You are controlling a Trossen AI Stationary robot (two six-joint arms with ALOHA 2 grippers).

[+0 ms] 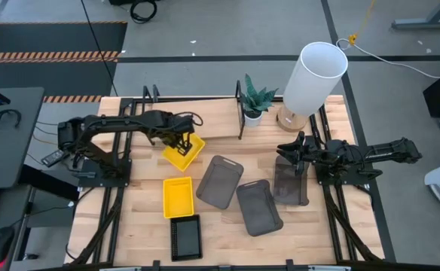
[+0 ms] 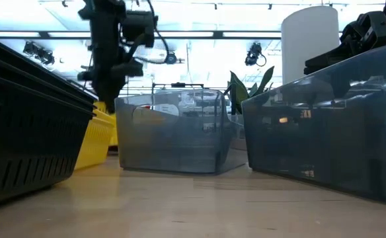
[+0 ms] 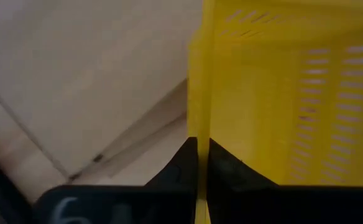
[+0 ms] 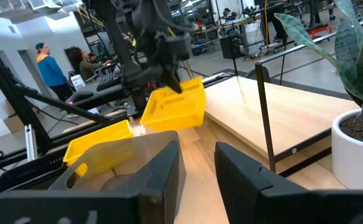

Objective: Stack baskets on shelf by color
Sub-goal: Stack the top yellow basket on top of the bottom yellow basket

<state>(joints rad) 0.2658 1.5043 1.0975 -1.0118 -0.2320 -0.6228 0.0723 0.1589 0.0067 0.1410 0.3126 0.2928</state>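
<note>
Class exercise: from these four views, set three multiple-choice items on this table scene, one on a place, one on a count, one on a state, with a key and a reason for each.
1. Where is the potted plant?
A. On the table, next to the white cylinder
B. Inside a grey basket
C. On the floor

2. How many yellow baskets show in the high view?
A. One
B. Two
C. Four

3. What is the left pincer doing?
A. Hanging open over the black basket
B. Shut on a yellow basket's wall
C. Resting open on the shelf

Key:
1 A: the high view shows the plant beside the plank at the table's far side.
2 B: one tilted yellow basket at the pincer, one flat yellow basket on the table.
3 B: the left wrist view shows both fingers pressed against the yellow wall, and the basket hangs tilted.
</note>
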